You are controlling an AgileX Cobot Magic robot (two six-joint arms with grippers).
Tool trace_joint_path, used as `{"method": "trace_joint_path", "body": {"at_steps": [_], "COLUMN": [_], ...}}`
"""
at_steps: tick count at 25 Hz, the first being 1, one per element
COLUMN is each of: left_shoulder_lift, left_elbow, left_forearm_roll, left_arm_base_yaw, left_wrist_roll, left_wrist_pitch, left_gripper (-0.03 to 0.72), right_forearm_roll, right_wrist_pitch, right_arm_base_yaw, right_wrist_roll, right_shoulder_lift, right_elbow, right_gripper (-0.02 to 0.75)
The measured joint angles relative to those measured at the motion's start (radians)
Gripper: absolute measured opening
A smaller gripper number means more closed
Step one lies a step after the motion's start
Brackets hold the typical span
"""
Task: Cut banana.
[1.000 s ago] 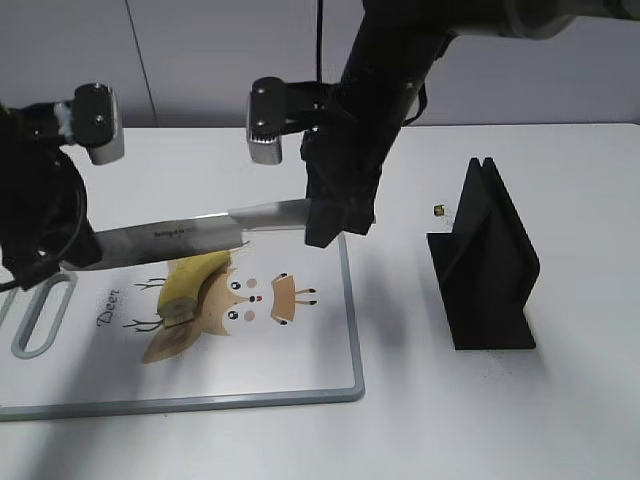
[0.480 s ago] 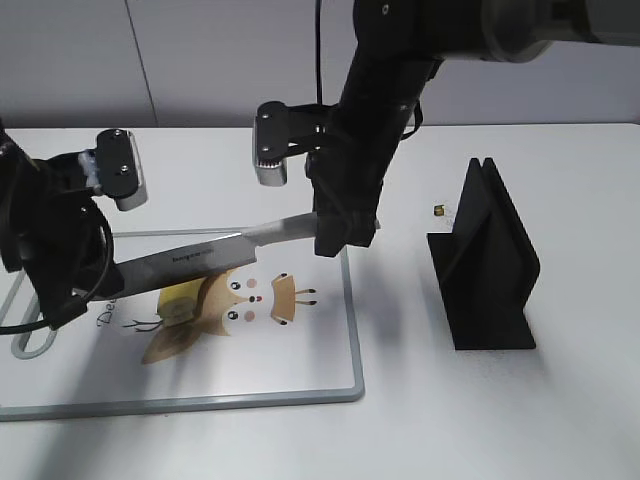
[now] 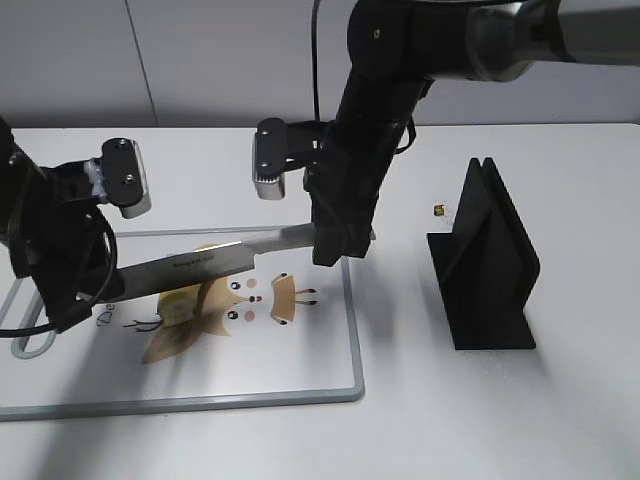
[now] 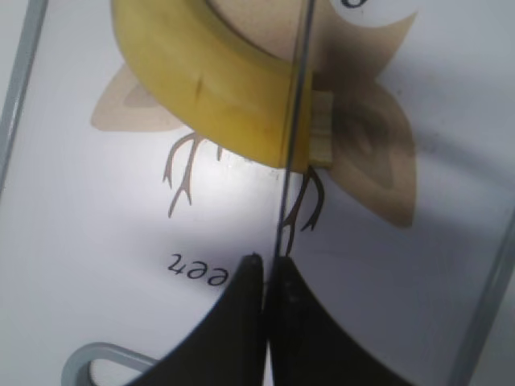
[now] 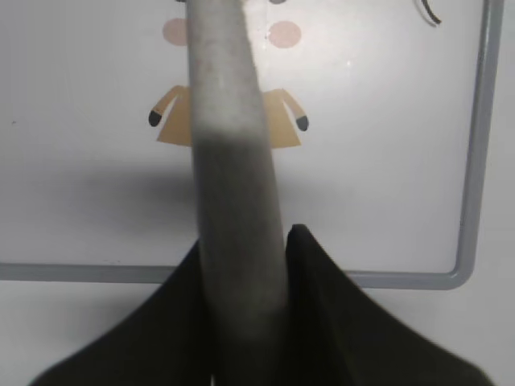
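Note:
The banana (image 3: 183,302) lies on the white cutting board (image 3: 300,350), over the deer print. A long knife (image 3: 200,262) spans both grippers and slopes down to the left across the banana. My right gripper (image 3: 335,240) is shut on the grey knife handle (image 5: 233,161). My left gripper (image 3: 105,287) is shut on the tip end of the blade (image 4: 290,161). In the left wrist view the blade crosses the banana (image 4: 217,88) close to its pale cut end, just beyond my jaws (image 4: 264,265). In the right wrist view the handle fills my jaws (image 5: 248,237).
A black upright knife stand (image 3: 490,270) is on the table at the right, with a small dark object (image 3: 439,210) behind it. The board's grey rim (image 5: 471,161) runs just right of my right gripper. The board's handle loop (image 4: 88,358) lies near my left gripper.
The knife has come down from above the banana to lie across it, its tip end lower. My left arm has shifted right and down with the blade. The right gripper moved slightly.

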Motion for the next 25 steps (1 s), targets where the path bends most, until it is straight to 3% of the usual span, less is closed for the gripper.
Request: {"method": "trace_joint_path", "body": {"at_steps": [25], "left_shoulder_lift": [0.179], "left_elbow": [0.005], "left_forearm_roll": [-0.025], "left_arm_base_yaw": [0.000], "left_wrist_roll": [0.003], "left_wrist_pitch": [-0.091], "left_gripper": [-0.007], "right_forearm_roll": [-0.001], "right_wrist_pitch": [-0.040], "right_arm_base_yaw": [-0.006], "right_wrist_roll": [0.003], "right_shoulder_lift": [0.143], "right_elbow": [-0.019], "right_gripper": [0.204]}}
